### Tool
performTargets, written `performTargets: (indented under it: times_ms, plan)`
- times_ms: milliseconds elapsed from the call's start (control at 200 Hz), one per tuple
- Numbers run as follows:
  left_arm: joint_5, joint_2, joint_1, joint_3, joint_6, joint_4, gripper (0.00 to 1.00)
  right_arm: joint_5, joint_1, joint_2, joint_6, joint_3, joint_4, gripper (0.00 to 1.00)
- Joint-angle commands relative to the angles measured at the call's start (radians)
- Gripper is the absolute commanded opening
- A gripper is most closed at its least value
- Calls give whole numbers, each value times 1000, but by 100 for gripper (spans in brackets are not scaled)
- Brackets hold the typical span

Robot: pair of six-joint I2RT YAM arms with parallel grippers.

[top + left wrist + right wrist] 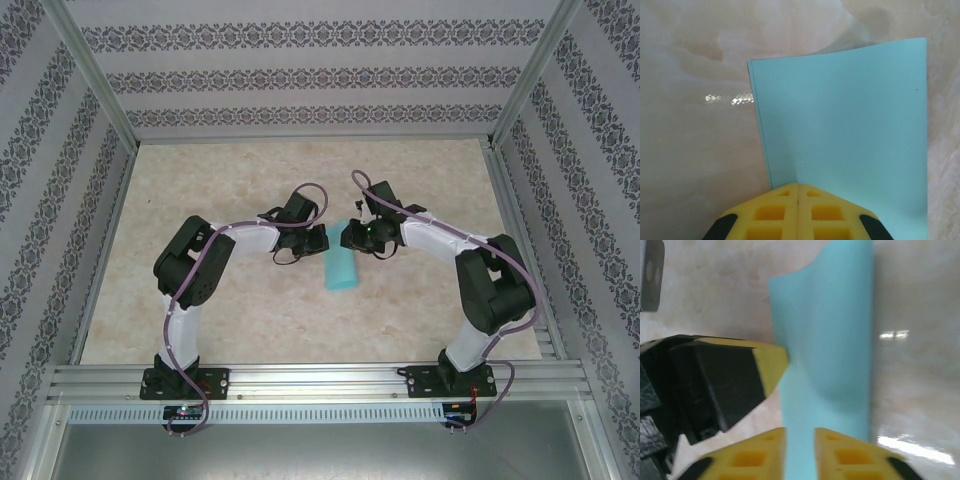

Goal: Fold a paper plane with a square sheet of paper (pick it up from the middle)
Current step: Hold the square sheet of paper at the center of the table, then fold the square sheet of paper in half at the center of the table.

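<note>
Top external view: a desk (pixel 200 200) with a pale beige, marbled surface stands inside a booth. The booth's walls (pixel 300 80) carry striped grey-and-white damask wallpaper. Slanting metal posts rise at the corners, and an aluminium rail (pixel 320 385) runs along the near edge, where both arm bases are bolted.

The left arm (pixel 190 270) and the right arm (pixel 490 290), each trailing a purple cable, bend inward and meet near the middle of the desk. A turquoise sheet of paper (pixel 340 268) lies there, folded into a narrow strip. Its far end shows between the two grippers from above.

Left wrist view: the yellow left fingers (pixel 785 192) are pressed together with no gap, and their tips are at the left edge of the sheet of paper (pixel 850 125). They hide part of that edge, so I cannot tell whether they pinch it. The paper bows upward, and two layers show along its left edge.

Right wrist view: the yellow right fingers (pixel 755 455) stand a narrow gap apart, with the sheet of paper (pixel 830 340) running into that gap. A firm grip is not evident. One black and yellow left finger (pixel 767 362) touches the paper's left edge.
</note>
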Motion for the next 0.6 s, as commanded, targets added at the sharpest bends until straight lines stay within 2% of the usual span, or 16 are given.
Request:
performTargets:
  times_ms: [0,145,594]
  plan:
    - [-90,83,-10,-28,8,-155,0,-88,5,52,3,44,46,14]
    - [-87,87,-10,-27,5,-157,0,-94,4,121,-5,80,27,7]
    - [-115,99,-11,-15,1,-208,0,-22,-18,229,-18,117,-5,6]
